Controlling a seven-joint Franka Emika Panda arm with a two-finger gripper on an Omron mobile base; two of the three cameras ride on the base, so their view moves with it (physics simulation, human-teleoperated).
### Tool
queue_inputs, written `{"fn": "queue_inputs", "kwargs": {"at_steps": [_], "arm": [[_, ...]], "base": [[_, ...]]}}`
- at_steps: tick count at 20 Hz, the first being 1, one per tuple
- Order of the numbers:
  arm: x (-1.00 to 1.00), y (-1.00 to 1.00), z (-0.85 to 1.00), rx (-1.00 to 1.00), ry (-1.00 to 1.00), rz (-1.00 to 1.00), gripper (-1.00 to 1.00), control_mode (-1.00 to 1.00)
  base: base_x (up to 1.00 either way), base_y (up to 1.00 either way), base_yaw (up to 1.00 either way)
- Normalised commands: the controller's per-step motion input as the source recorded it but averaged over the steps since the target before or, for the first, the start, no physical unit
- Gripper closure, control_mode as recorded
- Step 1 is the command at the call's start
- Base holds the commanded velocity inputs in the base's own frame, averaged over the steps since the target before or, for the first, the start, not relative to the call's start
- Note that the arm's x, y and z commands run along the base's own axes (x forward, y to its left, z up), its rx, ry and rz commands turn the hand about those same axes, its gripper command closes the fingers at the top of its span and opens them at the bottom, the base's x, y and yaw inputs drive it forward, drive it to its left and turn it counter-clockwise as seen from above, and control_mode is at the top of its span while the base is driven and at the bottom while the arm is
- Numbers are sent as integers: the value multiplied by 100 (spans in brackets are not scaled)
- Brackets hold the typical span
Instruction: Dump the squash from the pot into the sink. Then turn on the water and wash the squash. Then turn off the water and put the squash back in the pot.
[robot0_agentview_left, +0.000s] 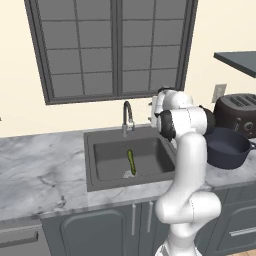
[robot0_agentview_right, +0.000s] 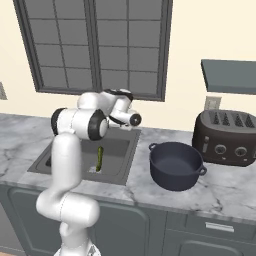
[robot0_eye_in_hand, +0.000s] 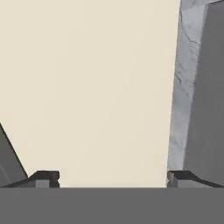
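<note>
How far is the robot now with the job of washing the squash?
Done: the squash lies in the sink, and the pot stands upright and empty on the counter. In hand: nothing; the gripper is open, facing the wall. No water shows at the faucet, so washing and returning the squash appear left.

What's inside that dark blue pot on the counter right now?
Nothing that shows: the pot looks empty in the right base view, its dark floor bare. The green squash lies in the sink instead. In the left base view the arm covers part of the pot.
</note>
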Motion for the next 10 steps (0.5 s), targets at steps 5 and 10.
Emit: {"fn": "queue_inputs", "kwargs": {"at_steps": [5, 10], "arm": [[-100, -36, 52, -2, 0, 1, -100, -100], [-96, -30, 81, -7, -4, 7, -100, -100]], "base": [[0, 0, 0], [0, 0, 0]]}}
